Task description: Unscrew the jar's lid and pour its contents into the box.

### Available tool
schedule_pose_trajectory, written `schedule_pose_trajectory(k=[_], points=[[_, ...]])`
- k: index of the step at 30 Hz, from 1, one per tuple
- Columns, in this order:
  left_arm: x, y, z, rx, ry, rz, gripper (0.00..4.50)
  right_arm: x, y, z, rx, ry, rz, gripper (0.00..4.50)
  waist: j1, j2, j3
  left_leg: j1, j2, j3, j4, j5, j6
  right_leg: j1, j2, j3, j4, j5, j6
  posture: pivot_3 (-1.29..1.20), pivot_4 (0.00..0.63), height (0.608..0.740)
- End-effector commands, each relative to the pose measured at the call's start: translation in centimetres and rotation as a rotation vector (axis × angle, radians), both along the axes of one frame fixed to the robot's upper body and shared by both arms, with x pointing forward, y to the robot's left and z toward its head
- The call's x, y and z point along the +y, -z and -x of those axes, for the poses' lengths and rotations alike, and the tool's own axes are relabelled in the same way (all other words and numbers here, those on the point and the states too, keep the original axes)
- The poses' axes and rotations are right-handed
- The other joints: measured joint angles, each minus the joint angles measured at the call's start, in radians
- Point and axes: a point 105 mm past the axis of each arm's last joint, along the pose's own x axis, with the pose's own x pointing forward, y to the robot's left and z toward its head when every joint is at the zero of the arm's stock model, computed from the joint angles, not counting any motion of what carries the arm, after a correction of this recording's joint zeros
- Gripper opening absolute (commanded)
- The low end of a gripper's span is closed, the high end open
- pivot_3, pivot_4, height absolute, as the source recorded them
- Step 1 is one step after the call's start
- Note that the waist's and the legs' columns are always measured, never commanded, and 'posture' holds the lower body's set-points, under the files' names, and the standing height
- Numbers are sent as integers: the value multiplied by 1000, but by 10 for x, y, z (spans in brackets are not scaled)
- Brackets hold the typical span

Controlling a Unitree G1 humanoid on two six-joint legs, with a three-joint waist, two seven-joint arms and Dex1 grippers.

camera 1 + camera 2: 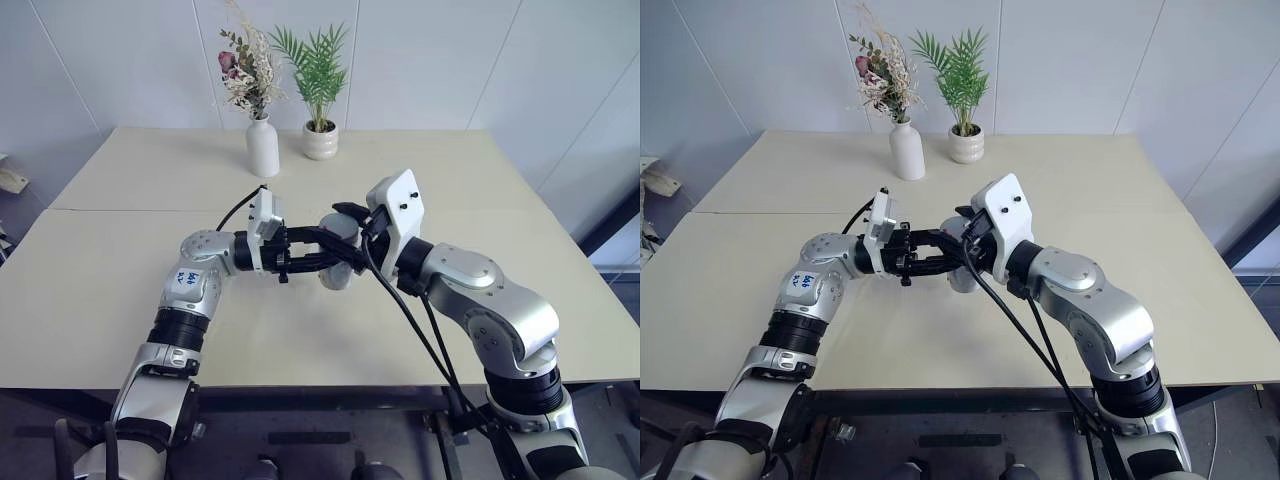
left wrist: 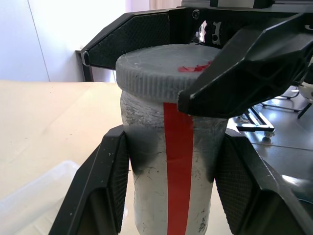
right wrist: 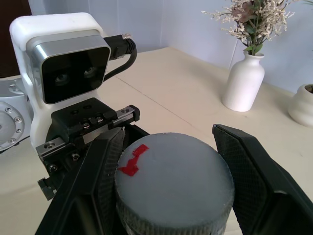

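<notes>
One jar (image 2: 171, 161), silvery-grey with a red stripe down its side, is held above the table (image 1: 120, 300) between both arms. Its one ribbed grey lid (image 3: 173, 183) carries a red mark. The left tool (image 2: 171, 196) is clamped on the jar's body; the right tool (image 3: 171, 186) is clamped on the lid. One clear box (image 2: 34, 191) lies below. Two white vessels stand far behind: a vase (image 1: 262, 146) and a plant pot (image 1: 320, 140)

The jar (image 2: 171, 171) was silvery grey with a red stripe down its side, and it stood upright in the air above the table's middle. The lid (image 3: 173, 188), a round grey cap with ridged sides and a small red mark on top, sat on the jar. A corner of the clear plastic box (image 2: 34, 196) lay on the table below.
</notes>
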Motion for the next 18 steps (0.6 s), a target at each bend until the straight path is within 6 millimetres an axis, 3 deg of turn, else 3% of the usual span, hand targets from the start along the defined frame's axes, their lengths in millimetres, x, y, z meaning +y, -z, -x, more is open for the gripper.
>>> schedule_pose_trajectory(k=[1,18], points=[[3,-18,4,-41,31,21,2106,4,-15,23,-80,-130,-21,2563,0,0,0,0,0,0,0,0,0,0,0,0,0,0,0,0,150,740],[5,-20,6,-46,131,-17,2106,6,-19,40,-133,-477,77,2563,0,0,0,0,0,0,0,0,0,0,1,0,-1,0,0,0,150,740]])
